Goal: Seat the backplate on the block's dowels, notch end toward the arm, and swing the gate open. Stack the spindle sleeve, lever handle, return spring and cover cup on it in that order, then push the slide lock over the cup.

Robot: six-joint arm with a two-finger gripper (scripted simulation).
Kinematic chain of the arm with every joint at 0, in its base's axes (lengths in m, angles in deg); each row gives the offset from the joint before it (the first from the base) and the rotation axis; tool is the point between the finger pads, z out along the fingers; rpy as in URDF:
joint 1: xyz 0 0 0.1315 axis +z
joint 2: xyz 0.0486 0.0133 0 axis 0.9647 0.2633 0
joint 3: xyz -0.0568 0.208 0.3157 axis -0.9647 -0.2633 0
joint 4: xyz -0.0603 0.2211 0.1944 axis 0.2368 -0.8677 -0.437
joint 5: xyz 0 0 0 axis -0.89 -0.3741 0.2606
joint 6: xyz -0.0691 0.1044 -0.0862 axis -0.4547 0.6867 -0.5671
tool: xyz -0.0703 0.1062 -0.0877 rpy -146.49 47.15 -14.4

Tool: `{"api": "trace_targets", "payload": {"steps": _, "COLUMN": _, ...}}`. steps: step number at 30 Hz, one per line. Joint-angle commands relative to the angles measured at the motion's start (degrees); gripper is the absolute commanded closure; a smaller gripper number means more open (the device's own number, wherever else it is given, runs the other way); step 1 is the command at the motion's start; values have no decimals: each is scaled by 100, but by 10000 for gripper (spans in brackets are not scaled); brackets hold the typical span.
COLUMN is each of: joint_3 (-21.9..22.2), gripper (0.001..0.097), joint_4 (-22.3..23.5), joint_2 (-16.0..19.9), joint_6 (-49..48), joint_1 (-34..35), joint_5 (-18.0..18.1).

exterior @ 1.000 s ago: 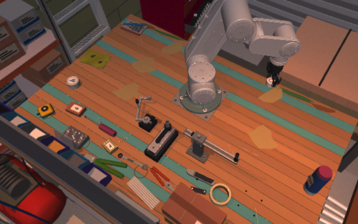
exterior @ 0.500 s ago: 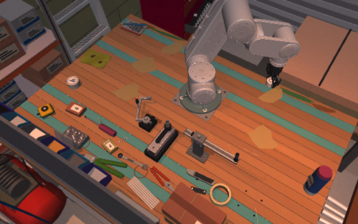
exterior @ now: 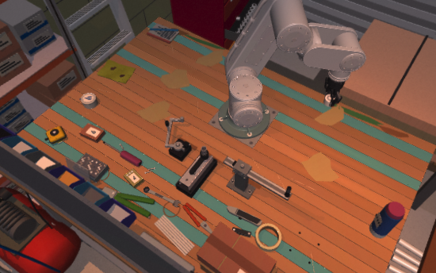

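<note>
A small pale part (exterior: pixel 327 99), likely the cover cup, is mostly hidden between the fingers of my gripper (exterior: pixel 333 101) at the far right edge of the bench. The gripper is closing around it, and I cannot tell whether it has a grip. The black block with the backplate (exterior: pixel 196 173) lies at the front centre, a dark spindle sleeve (exterior: pixel 203 152) upright at its far end. The gate arm (exterior: pixel 170 131) stands swung out beside a small black base (exterior: pixel 180 149). The slide lock rail (exterior: pixel 257 179) runs to the right of the block.
Cardboard boxes (exterior: pixel 403 71) rise behind the gripper, just past the bench edge. The arm's base (exterior: pixel 246 119) sits mid-bench. Tools lie along the front: red pliers (exterior: pixel 194 214), a tape ring (exterior: pixel 268 236), a screwdriver (exterior: pixel 128 156), a cardboard box (exterior: pixel 235 254). A blue canister (exterior: pixel 387 219) stands front right.
</note>
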Motion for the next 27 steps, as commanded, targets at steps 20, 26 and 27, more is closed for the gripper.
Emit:
{"api": "trace_targets", "payload": {"steps": 20, "joint_3": 80, "gripper": 901, "joint_4": 0, "joint_2": -56, "joint_6": 0, "joint_1": 0, "joint_5": -134}}
{"api": "trace_targets", "payload": {"steps": 26, "joint_3": 175, "gripper": 901, "joint_4": 0, "joint_2": -119, "joint_6": 0, "joint_1": 0, "joint_5": -291}}
{"api": "trace_targets", "payload": {"steps": 27, "joint_3": 185, "gripper": 901, "joint_4": 0, "joint_2": -126, "joint_6": 0, "joint_1": 0, "joint_5": -308}}
